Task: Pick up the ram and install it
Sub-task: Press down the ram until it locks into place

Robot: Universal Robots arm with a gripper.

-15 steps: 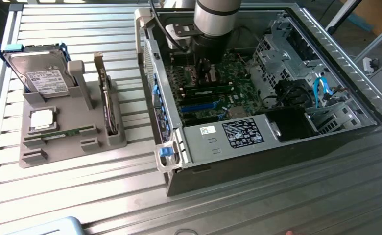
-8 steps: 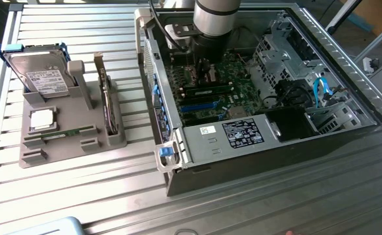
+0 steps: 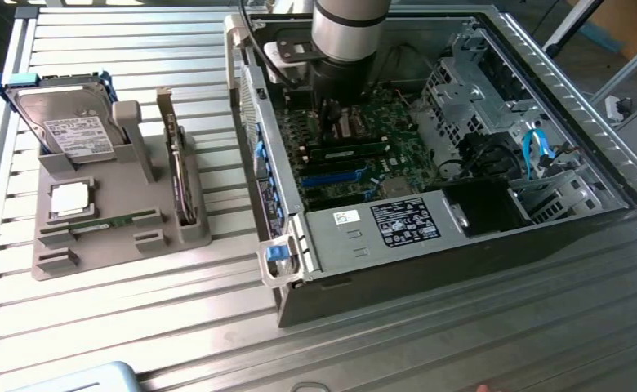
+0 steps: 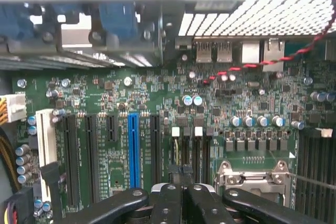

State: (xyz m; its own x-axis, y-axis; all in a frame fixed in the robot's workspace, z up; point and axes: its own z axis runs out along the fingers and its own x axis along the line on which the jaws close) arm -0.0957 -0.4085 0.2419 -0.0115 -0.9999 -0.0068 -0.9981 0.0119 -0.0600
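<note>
One ram point(image 3: 117, 222), a thin green stick, stands on its long edge in the grey holder point(image 3: 112, 245) at the exterior view's left. My arm reaches down into the open computer case point(image 3: 428, 269). There my gripper point(image 3: 333, 113) hangs just over the green motherboard point(image 4: 105, 98). In the wrist view the gripper point(image 4: 183, 170) has its black fingertips pressed together above the board, beside the CPU socket point(image 4: 252, 179). Nothing is pinched between them. Dark ram slots point(image 4: 315, 166) run alongside the socket.
A silver hard drive point(image 3: 70, 126) and an expansion card point(image 3: 177, 167) stand upright in the holder. Inside the case are black and blue card slots point(image 4: 133, 150), a red-and-black twisted wire point(image 4: 273, 61), the power supply point(image 3: 406, 222), blue cables point(image 3: 534, 151) and the drive cage point(image 3: 482, 106).
</note>
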